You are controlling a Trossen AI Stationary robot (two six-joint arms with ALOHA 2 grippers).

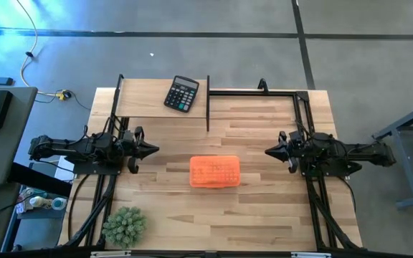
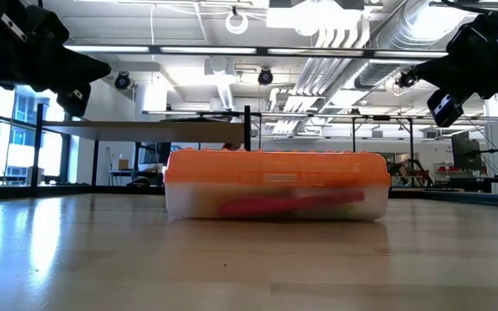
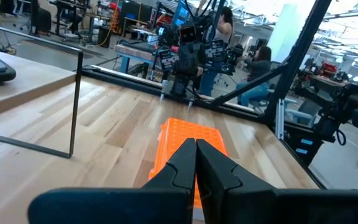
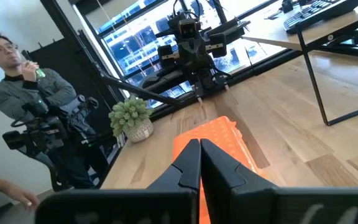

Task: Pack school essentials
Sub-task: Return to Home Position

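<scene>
Orange-lidded supply box (image 1: 215, 172) looks light, stiff, slick; you'd grip its long sides, low. Left gripper (image 1: 149, 150) & right gripper (image 1: 269, 151) both clenched, empty, apart from it.

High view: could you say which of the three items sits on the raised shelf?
The black calculator; the orange box and spiky plant rest on the tabletop.

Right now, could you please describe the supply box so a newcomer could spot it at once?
On the wooden table, look midway between the left gripper and the right gripper. The supply box lies there, a translucent tub under a bright orange lid, unlike the black calculator or the green spiky plant.
</scene>
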